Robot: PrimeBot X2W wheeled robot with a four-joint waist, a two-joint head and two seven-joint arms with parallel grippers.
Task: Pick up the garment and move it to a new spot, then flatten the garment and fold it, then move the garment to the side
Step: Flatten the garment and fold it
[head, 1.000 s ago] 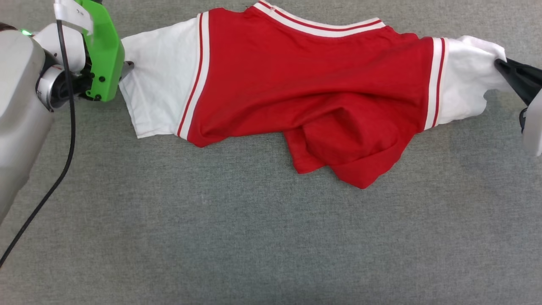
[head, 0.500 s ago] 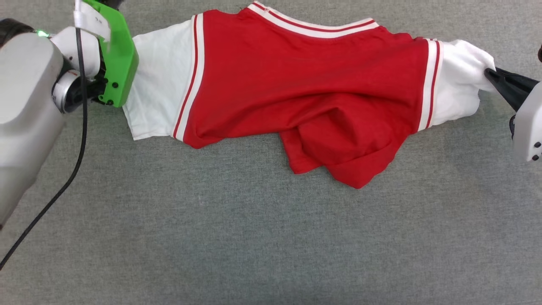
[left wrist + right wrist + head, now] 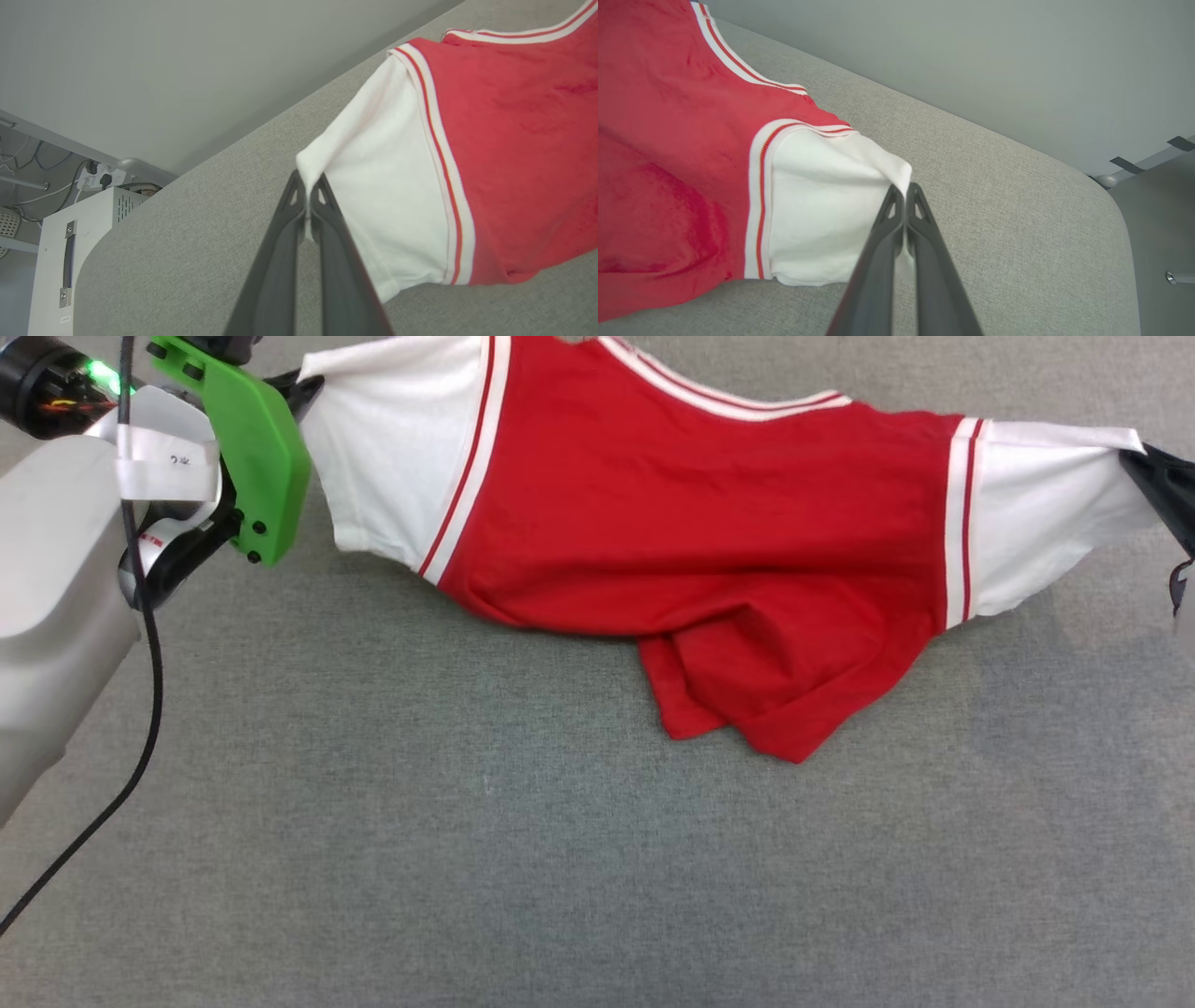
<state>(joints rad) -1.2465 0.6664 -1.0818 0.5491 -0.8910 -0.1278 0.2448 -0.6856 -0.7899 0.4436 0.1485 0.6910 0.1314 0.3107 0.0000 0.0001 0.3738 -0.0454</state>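
The garment point(image 3: 709, 523), red with white sleeves and striped trim, hangs stretched between both arms above the grey surface, its lower hem bunched and sagging point(image 3: 756, 700). My left gripper point(image 3: 307, 186) is shut on the corner of one white sleeve point(image 3: 373, 196); in the head view its dark tips point(image 3: 297, 387) poke out beside a green bracket. My right gripper point(image 3: 903, 189) is shut on the corner of the other white sleeve point(image 3: 822, 219), at the far right edge of the head view point(image 3: 1144, 467). No print shows on the upper side.
The grey fabric-covered table point(image 3: 523, 859) spreads below the garment. A black cable point(image 3: 140, 709) hangs down from my left arm. Off the table's rounded corner stand a white cabinet point(image 3: 60, 261) and a wall socket with plugs point(image 3: 100, 177).
My left gripper has shut on the left sleeve and both arms have raised the garment, pulling its sleeves taut and outward. The upper edge has lifted off the surface.
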